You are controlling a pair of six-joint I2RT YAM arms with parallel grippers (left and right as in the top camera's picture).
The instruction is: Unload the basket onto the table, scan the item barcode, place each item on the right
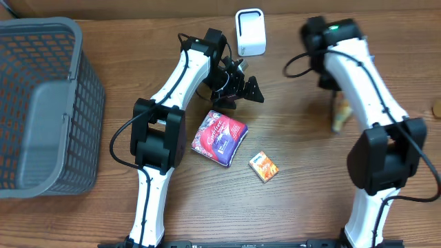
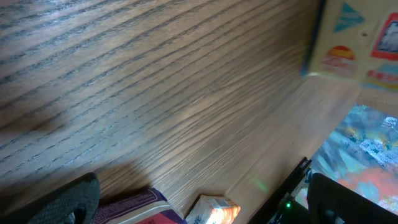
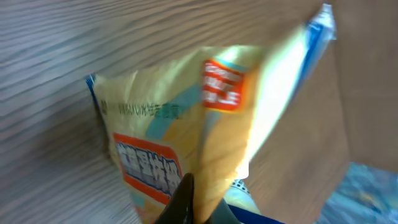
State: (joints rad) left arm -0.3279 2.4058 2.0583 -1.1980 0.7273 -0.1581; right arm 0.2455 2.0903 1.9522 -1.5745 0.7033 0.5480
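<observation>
Wrist pictures show more than the top one. Close up, the right gripper (image 3: 191, 202) is clamped on a yellow snack bag (image 3: 186, 124). From above, only a bit of that bag peeks out under the arm, right of the white scanner (image 1: 249, 32). The left gripper (image 1: 242, 84) hangs just below the scanner, jaws wide apart, holding nothing. On the wooden table (image 1: 303, 200), a purple packet (image 1: 219, 138) and a small orange box (image 1: 263, 167) lie further below the scanner. A grey basket (image 1: 41, 103) sits far left of it. Bare wood lies between scanner and bag.
</observation>
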